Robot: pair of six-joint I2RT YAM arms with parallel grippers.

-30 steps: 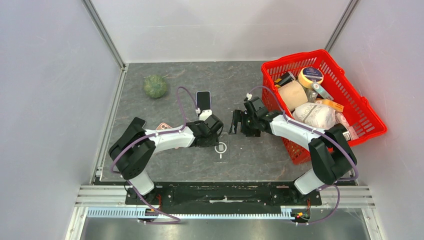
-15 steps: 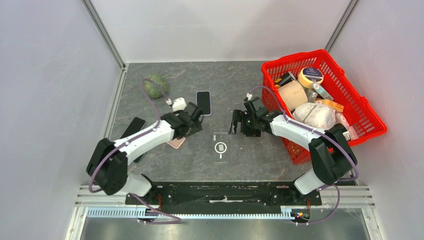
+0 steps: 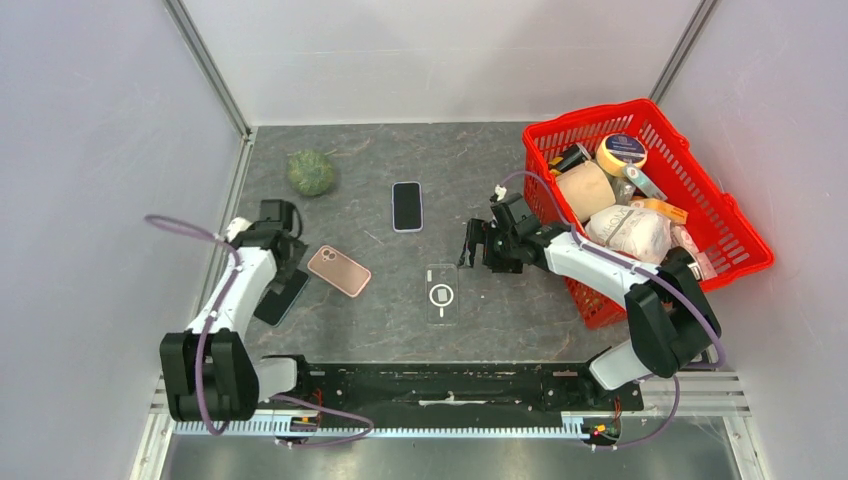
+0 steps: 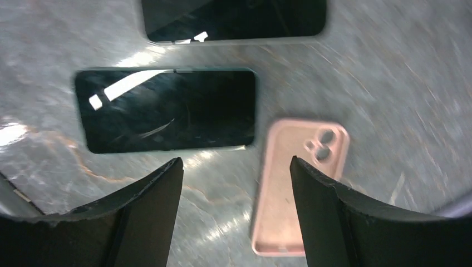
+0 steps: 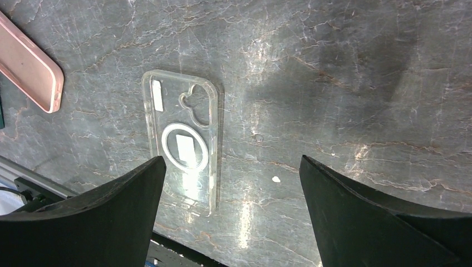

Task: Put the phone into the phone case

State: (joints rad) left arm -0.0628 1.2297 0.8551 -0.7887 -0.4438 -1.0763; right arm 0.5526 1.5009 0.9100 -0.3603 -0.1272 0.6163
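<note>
Overhead and close right-wrist: phone case [image 3: 441, 294]

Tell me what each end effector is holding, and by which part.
Nothing is held. The left end effector is open, with a dark phone lying free nearby; the right end effector is open near the clear phone case, not touching it.
</note>
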